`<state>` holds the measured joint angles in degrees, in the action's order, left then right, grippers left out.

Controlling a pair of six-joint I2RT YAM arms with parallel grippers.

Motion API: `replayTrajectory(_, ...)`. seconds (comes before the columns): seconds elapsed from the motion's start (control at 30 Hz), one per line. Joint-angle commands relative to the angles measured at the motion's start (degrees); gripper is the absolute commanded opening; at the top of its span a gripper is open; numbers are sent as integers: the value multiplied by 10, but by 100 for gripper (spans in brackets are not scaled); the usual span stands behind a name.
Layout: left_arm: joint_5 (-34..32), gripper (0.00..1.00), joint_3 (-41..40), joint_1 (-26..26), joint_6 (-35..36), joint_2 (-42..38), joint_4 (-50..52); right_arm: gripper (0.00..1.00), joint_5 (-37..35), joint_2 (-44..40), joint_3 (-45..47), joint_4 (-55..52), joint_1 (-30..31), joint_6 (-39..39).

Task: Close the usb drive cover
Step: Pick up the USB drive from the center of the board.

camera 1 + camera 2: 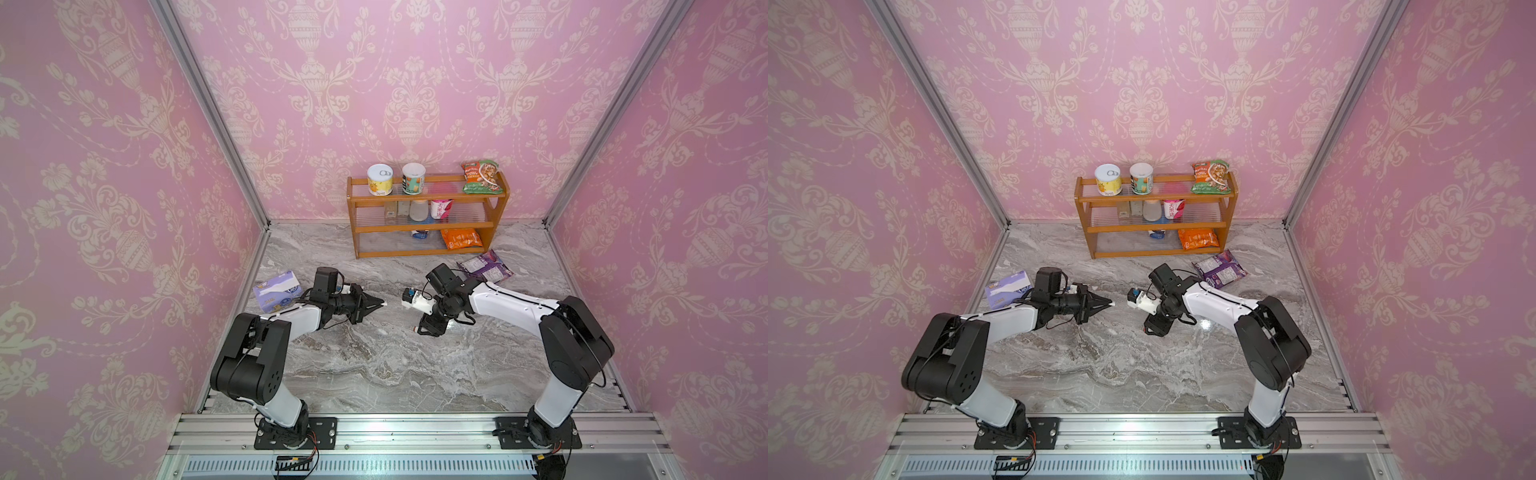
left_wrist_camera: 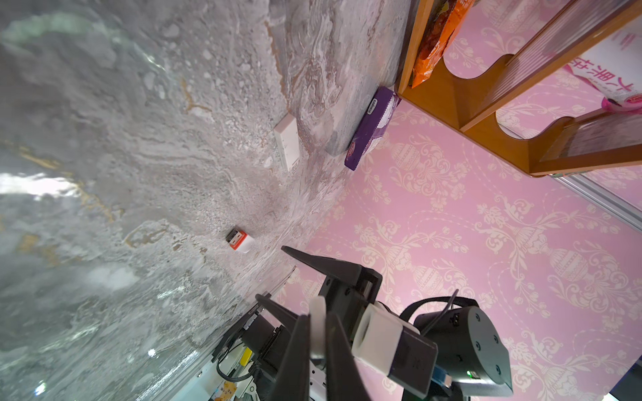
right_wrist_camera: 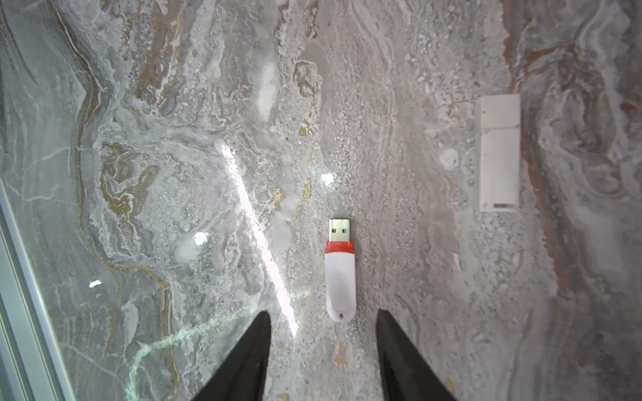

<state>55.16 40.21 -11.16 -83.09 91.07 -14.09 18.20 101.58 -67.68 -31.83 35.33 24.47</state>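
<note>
Spanning the floor of the pink-papered cell, the grey marble table (image 1: 374, 374) carries everything; at its far edge, right of centre, stands a wooden shelf (image 1: 386, 228) stocked with cans, cups and snack bags; the left arm (image 1: 257, 357) and right arm (image 1: 573, 340) rise from the near rail and reach inward toward the middle of the table; a blue tissue pack (image 1: 276, 293) lies at the left, just beside the left arm's wrist; a purple snack packet (image 1: 486, 268) lies at the right, near the shelf's near right corner. The left gripper (image 1: 380, 304) points rightward, level above the table, its fingers closed on a white cover (image 2: 318, 330) that pokes out at their tips; the right gripper (image 3: 323, 311) points straight down at the table, right of the left gripper and apart from it, its fingers (image 3: 250, 354) spread and holding nothing. A white rectangular stick (image 3: 498, 152) lies flat on the marble, apart from the drive, on the side toward the purple packet. The USB drive (image 3: 340, 274) lies flat on the table under the right gripper; its white body has a red collar and its metal plug is bare; its rounded tail end sits just between the spread fingertips, touching neither as far as the right wrist view shows.
</note>
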Motion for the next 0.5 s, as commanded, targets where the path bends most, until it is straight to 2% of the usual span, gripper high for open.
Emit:
replayTrajectory(0.0, 3, 0, 3, 7, 1, -15, 13, 51, -13, 15, -29, -31, 2, 11)
replayTrajectory(0.47, 11, 0, -21, 30, 10, 1, -3, 46, -66, 93, -71, -84, 35, 11)
